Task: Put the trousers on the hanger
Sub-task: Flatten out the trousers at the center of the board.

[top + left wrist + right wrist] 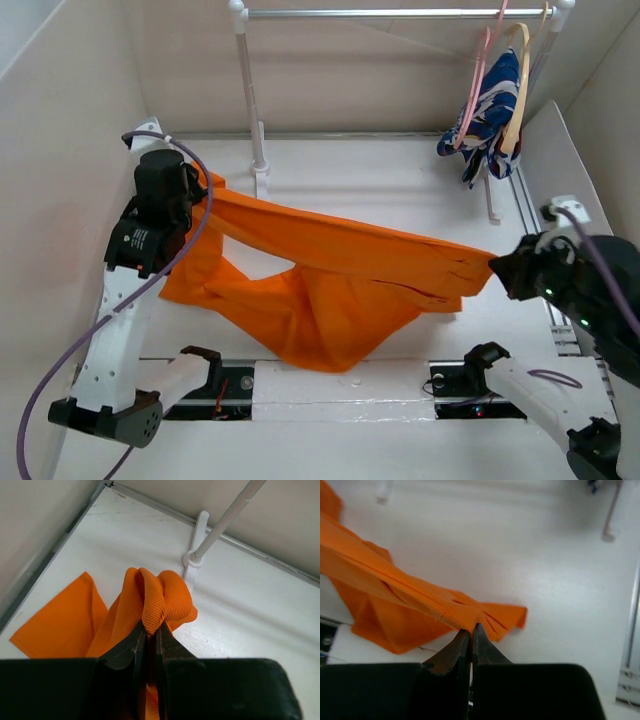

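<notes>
The bright orange trousers (330,270) hang stretched between both grippers above the table, the lower part sagging onto it. My left gripper (205,190) is shut on one bunched end of the trousers (155,600). My right gripper (497,265) is shut on the other end of the trousers (445,610). The thin pink hanger (480,70) hangs on the rail (400,13) at the back right, beside a tan hanger (520,90), far from both grippers.
A blue-and-white patterned garment (490,110) hangs on the tan hanger. The rack's white upright post (250,100) stands at the back middle, its foot also in the left wrist view (192,557). Beige walls close in left, right and behind.
</notes>
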